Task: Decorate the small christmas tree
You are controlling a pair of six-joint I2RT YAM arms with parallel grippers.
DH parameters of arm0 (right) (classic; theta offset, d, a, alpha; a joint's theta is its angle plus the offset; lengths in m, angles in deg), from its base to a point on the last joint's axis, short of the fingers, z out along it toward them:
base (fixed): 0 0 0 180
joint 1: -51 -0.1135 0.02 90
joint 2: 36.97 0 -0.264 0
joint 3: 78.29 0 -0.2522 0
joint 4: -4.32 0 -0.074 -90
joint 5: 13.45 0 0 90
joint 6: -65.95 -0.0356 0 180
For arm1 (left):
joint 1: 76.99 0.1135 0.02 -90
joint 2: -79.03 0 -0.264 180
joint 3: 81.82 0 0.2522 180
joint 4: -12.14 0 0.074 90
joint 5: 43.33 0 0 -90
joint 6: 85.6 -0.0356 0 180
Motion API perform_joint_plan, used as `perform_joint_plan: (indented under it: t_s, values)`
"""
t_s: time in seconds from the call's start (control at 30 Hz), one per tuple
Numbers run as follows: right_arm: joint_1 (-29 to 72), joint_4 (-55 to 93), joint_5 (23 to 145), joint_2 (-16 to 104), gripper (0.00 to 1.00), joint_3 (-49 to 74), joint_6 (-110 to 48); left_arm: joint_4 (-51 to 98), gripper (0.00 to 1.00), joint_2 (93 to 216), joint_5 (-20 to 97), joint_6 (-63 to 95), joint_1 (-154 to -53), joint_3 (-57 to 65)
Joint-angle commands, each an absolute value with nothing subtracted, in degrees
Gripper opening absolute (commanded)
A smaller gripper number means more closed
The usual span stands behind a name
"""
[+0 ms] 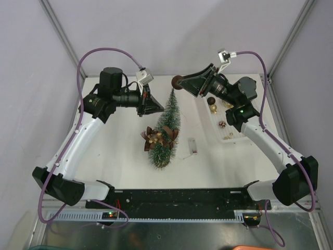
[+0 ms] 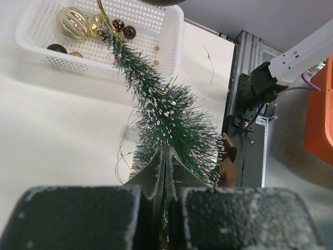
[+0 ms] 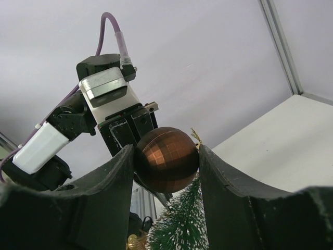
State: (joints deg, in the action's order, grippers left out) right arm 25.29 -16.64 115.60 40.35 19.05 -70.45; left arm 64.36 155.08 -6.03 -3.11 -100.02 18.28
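The small christmas tree (image 1: 167,119) stands upright mid-table, dark green with frosted bristles, with a brown and gold bow cluster (image 1: 159,136) on its lower part. My left gripper (image 1: 154,105) is shut, its tips pressed into the bristles (image 2: 171,120) on the tree's left side; whether any bristles are pinched does not show. My right gripper (image 3: 167,156) is shut on a brown faceted bauble (image 3: 167,159), held just above and beside the treetop (image 3: 183,221). The same bauble (image 1: 178,82) shows at the tip from above. The tree's gold wire tip sticks up by the right finger.
A white plastic basket (image 2: 174,49) at the right rear holds gold and brown baubles (image 2: 72,22) and a pine cone. A thin wire (image 2: 124,151) trails on the table, and a small clear box (image 1: 192,147) lies right of the tree. An orange object (image 2: 321,104) sits beyond the table's near edge.
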Motion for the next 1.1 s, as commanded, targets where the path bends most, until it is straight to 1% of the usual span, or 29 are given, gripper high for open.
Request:
perform_joint_plan:
  t_s: [0.0, 0.4, 1.07]
  values:
    - [25.1, -17.2, 116.1, 40.0, 0.3, 18.6, -69.0, 63.9, 0.0, 153.2, -6.3, -3.3, -100.4, 18.6]
    - [26.0, -17.5, 115.8, 39.9, 0.3, 18.6, -69.4, 63.9, 0.0, 153.1, -6.2, -3.4, -100.4, 18.3]
    - [24.0, -20.1, 116.6, 42.6, 0.3, 18.6, -71.5, 63.9, 0.0, 152.9, -6.2, -3.5, -100.4, 18.1]
